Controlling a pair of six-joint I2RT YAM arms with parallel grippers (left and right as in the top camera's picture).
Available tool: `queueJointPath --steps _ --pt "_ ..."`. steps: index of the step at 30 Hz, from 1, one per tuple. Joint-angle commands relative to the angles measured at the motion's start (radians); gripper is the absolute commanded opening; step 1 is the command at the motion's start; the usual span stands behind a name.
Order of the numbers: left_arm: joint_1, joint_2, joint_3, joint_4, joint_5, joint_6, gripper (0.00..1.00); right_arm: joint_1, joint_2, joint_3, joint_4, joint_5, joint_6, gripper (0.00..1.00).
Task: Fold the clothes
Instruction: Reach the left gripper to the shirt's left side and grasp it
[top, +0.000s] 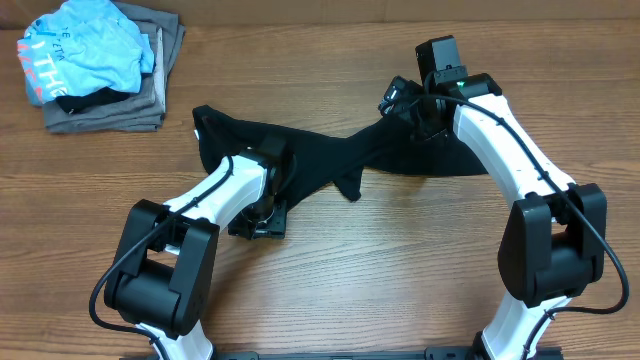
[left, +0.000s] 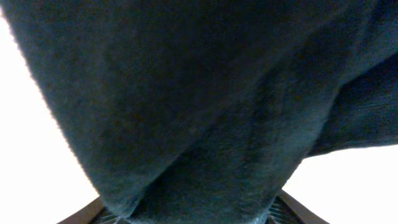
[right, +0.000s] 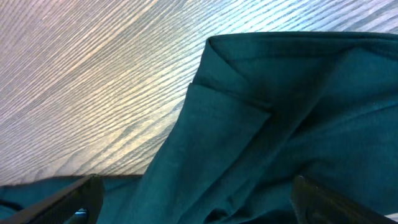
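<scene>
The clothes, a black T-shirt (top: 330, 155), lie stretched and twisted across the middle of the wooden table (top: 400, 270). My left gripper (top: 272, 165) sits on the shirt's left part. In the left wrist view dark fabric (left: 205, 99) fills the frame and bunches between the left gripper (left: 193, 214), whose fingers (left: 87, 214) stand well apart at the bottom corners. My right gripper (top: 395, 100) is above the back edge of the shirt's right part. Seen from the right wrist, it (right: 199, 205) is open, its fingers (right: 74, 199) straddling folded fabric (right: 280, 124) that lies on the wood.
A pile at the back left holds a light blue shirt with lettering (top: 85, 50) on top of a grey garment (top: 110, 112). Bare wood lies in front of the black shirt, between the two arm bases.
</scene>
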Motion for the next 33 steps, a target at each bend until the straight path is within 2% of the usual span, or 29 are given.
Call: queueJointPath --steps 1,8,12,25,33 --pt "-0.002 0.018 0.015 -0.024 -0.044 -0.015 0.59 0.003 0.002 0.002 0.008 0.011 -0.002 1.0" --pt "-0.002 0.018 0.05 -0.1 -0.168 -0.053 0.61 0.003 0.002 0.002 0.007 0.011 -0.002 1.0" --pt "-0.002 0.018 0.076 -0.111 -0.171 -0.051 0.61 0.003 0.002 0.002 0.007 0.011 -0.002 1.0" --pt "-0.079 0.018 0.097 -0.072 -0.19 -0.013 0.73 0.003 0.002 0.002 0.004 0.022 -0.002 1.0" --pt "-0.079 0.018 0.097 -0.053 -0.185 0.005 0.69 0.003 0.002 0.002 -0.003 0.022 -0.003 1.0"
